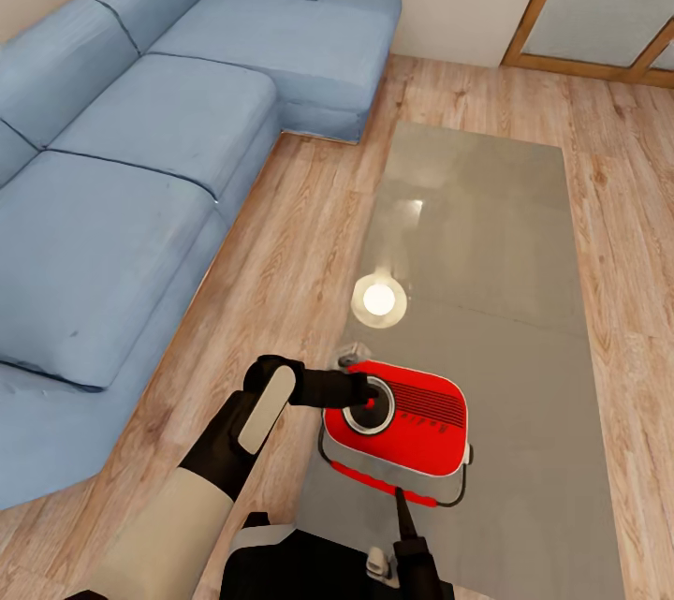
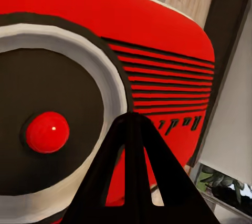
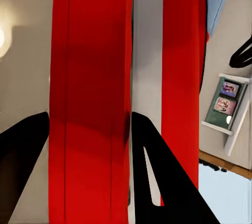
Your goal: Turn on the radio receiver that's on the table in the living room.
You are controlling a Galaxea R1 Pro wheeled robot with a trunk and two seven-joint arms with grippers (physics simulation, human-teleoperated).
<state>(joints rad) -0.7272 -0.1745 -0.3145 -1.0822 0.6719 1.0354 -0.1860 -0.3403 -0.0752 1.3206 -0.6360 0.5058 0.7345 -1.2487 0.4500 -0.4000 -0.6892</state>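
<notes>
Head view: radio receiver (image 1: pixel 398 436) is held at lower centre above the table (image 1: pixel 487 235), left gripper (image 1: pixel 360 389) at its dial; left wrist view: jaws narrow, short of the red knob (image 2: pixel 47 131); right wrist view: right gripper (image 3: pixel 89 145) closed on the red handle; switching-on apparently outstanding.

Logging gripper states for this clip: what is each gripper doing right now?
Left gripper: shut, fingertips pressed together at the radio receiver dial, holding nothing.
Right gripper: closed on the radio receiver's handle, holding it.

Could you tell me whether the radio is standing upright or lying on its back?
Neither: the radio receiver is held by its handle above the table, dial and grille facing up.
</notes>
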